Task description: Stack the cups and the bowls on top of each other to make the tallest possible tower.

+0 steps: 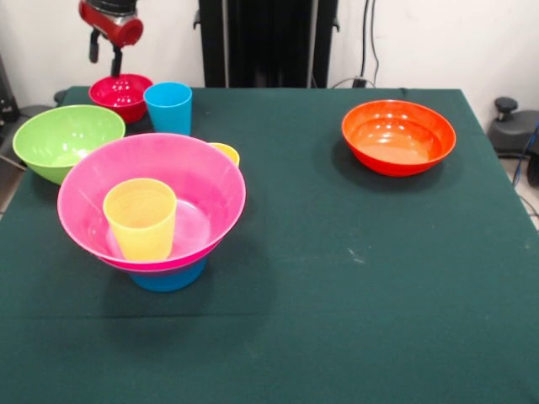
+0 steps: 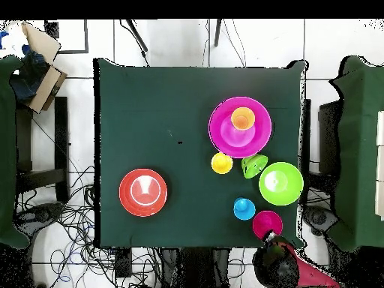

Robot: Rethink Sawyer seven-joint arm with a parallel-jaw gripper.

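Note:
The big pink bowl (image 1: pixel 202 181) (image 2: pixel 259 133) rests on a mid blue bowl (image 1: pixel 168 276) and holds the pale yellow ribbed cup (image 1: pixel 141 217) (image 2: pixel 241 118); this is the tower. An orange-yellow cup (image 1: pixel 226 152) (image 2: pixel 221 163) stands just behind it. The sky blue cup (image 1: pixel 168 108) (image 2: pixel 244 208), small red bowl (image 1: pixel 122 94) (image 2: pixel 267 223) and lime green bowl (image 1: pixel 63 139) (image 2: pixel 281 183) sit at the far left. A small green bowl (image 2: pixel 255 163) lies tipped beside the pink one. The orange bowl (image 1: pixel 397 136) (image 2: pixel 142 192) stands alone. My gripper (image 1: pixel 104 59) hangs open just above the red bowl.
The table (image 1: pixel 337 295) wears a dark green cloth. My arm (image 2: pixel 279 261) reaches over the table edge near the red bowl. Cables and a black stand lie on the floor around the table.

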